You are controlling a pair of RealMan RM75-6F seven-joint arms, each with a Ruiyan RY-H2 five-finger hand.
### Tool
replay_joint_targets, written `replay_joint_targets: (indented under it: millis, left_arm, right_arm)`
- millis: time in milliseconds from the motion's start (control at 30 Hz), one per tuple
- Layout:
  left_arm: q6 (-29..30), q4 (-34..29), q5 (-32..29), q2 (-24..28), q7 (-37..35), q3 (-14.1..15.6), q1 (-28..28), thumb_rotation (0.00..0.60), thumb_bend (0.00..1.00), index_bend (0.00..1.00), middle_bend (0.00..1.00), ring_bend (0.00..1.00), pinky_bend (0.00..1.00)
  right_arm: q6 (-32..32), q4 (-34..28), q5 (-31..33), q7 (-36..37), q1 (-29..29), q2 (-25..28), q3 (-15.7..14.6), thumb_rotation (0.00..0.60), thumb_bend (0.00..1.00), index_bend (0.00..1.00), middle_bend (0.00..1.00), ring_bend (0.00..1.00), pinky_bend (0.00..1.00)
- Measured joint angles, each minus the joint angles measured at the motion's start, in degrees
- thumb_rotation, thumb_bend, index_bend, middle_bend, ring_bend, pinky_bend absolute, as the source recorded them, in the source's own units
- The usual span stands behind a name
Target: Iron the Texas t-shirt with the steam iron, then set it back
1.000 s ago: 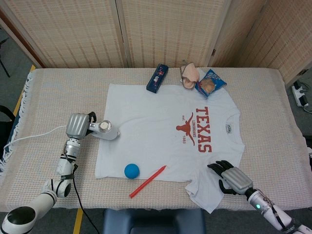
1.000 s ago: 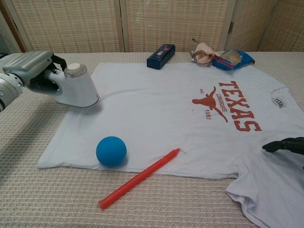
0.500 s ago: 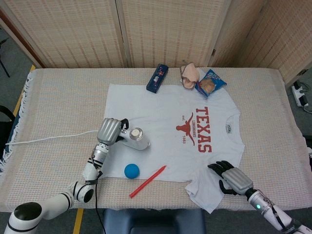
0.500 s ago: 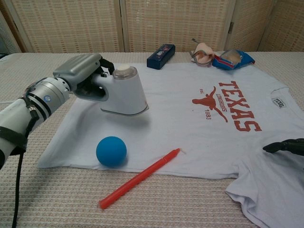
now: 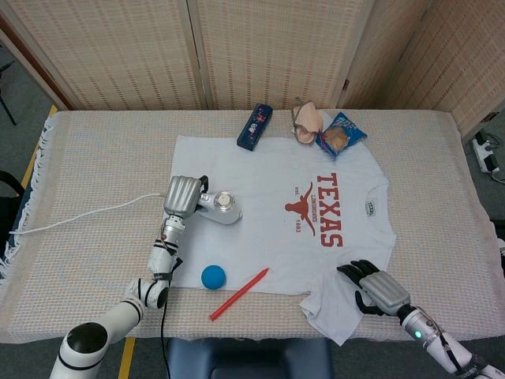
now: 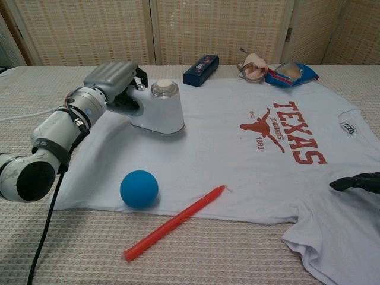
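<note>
Since the earlier frame, the left hand (image 5: 182, 195) had carried the steam iron (image 5: 221, 208) from the left edge of the Texas t-shirt (image 5: 272, 205) onto the cloth, and the iron now sat flat on the shirt's lower body part. The fingers of this hand were wrapped firmly around the iron's handle. The t-shirt lay spread in the middle of the table (image 5: 95, 158), with its collar toward the right edge.

The right hand (image 5: 374, 289) rested at the shirt's near sleeve by the front edge, its fingers stretched out; whether it pressed or held the cloth, I could not tell.

The printed chest area lay to the right of the iron, along the shirt's long axis, so I judged the next stroke should go rightward. A blue ball (image 5: 213, 276) and a red candle (image 5: 238, 294) lay on the shirt's near side, clear of that path.
</note>
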Motion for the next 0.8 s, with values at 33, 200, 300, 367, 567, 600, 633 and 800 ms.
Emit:
replay_joint_targets:
  millis: [33,200,300,367,567,600,633,800]
  left_arm:
    - [-1.1,1.4,-0.7,-0.6,-0.3,-0.5,-0.4,0.600,0.29,0.82,0.90,0.76,0.72]
    - [-3.6,5.5,-1.3,-2.5,-1.5,0.0,-0.4,0.600,0.29,0.82,0.89,0.76,0.72]
    - [-4.0,6.1,-0.7,-2.9,-3.1,1.1,0.3,0.600,0.29,0.82,0.89,0.76,0.72]
    - [-3.8,6.0,0.0,-2.9,-4.3,2.1,0.8,0.600,0.29,0.82,0.90,0.76,0.72]
    - [-1.2,4.5,3.8,-2.1,-7.1,6.1,2.7,0.600,0.29,0.82,0.90,0.76,0.71]
    - [-0.9,4.1,4.5,-1.8,-7.4,6.8,3.1,0.600,0.29,0.82,0.90,0.76,0.71]
    - [-0.4,3.4,5.3,-1.4,-7.9,7.7,3.5,0.600,0.29,0.82,0.90,0.76,0.71]
    - [1.8,-0.7,8.1,0.5,-8.9,10.4,5.0,0.600,0.29,0.82,0.90,0.75,0.71]
  right_arm:
    - [-0.1,-0.1,0.1,-0.1,0.0,0.0,0.0,0.415,0.81,0.00,0.09,0.00,0.00]
    - [-0.4,-0.6,0.5,-0.8,0.3,0.1,0.3,0.415,0.81,0.00,0.09,0.00,0.00]
    - [-0.5,-0.9,0.7,-1.1,0.4,0.2,0.4,0.416,0.81,0.00,0.09,0.00,0.00]
    - [-0.5,-1.0,0.7,-1.2,0.4,0.2,0.3,0.415,0.81,0.00,0.09,0.00,0.00]
    - [-0.6,-1.0,0.8,-1.3,0.3,0.2,0.2,0.411,0.81,0.00,0.09,0.00,0.00]
    - [-0.6,-1.0,0.8,-1.3,0.3,0.1,0.2,0.413,0.81,0.00,0.09,0.00,0.00]
    - [-0.6,-1.0,0.7,-1.3,0.3,0.1,0.2,0.416,0.81,0.00,0.09,0.00,0.00]
    - [-0.4,-1.0,0.5,-1.4,0.3,0.1,0.1,0.413,0.81,0.00,0.09,0.00,0.00]
